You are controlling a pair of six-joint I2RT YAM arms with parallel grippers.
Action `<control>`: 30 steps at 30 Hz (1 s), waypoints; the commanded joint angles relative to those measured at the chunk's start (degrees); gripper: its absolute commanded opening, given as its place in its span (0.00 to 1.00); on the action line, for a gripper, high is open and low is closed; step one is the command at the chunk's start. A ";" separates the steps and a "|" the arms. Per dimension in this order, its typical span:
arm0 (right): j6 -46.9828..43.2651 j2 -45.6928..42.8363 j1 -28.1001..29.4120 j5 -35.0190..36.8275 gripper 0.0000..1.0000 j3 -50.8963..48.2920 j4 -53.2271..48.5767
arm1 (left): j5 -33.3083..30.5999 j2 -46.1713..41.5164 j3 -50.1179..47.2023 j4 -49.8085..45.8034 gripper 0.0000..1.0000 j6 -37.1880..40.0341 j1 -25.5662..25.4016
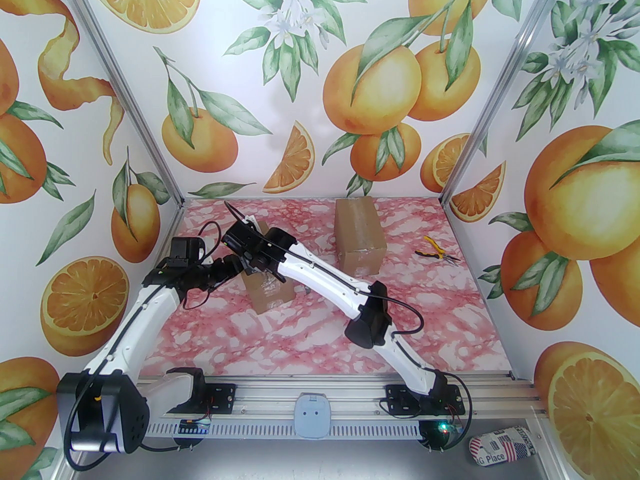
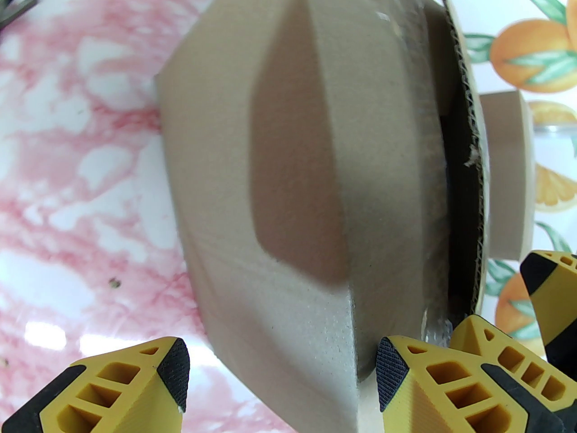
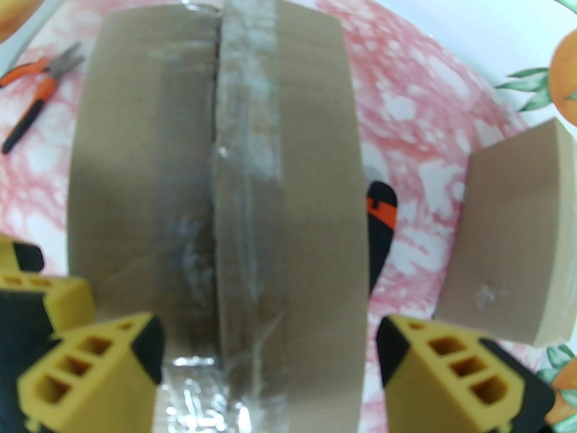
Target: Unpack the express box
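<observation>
Brown taped cardboard box (image 3: 293, 151): your right end effector (image 3: 270, 354) hangs wide over it, left end effector (image 2: 282, 370) wide astride its corner.

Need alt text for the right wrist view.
A taped cardboard box seen from above, the right gripper open over its near end. Orange-handled pliers lie on the pink marbled table at upper left; a second box sits at right.

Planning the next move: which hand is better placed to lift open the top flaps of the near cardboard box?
Probably the right hand: open, it hangs over the split taped seam on the cardboard box top. The left hand, also open, straddles a side edge of the box, better suited to bracing.
</observation>
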 commanded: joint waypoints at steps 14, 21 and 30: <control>2.80 -0.24 2.44 9.70 0.74 -0.12 -11.88 | -2.87 4.96 -0.97 -0.34 0.66 6.54 0.08; -0.63 0.18 1.21 11.45 0.73 -0.81 -9.95 | -1.80 7.04 -1.18 -0.73 0.60 9.52 0.10; -4.47 1.72 0.44 10.26 0.65 -0.58 -7.90 | -1.64 8.78 -0.41 -1.47 0.59 11.15 -0.04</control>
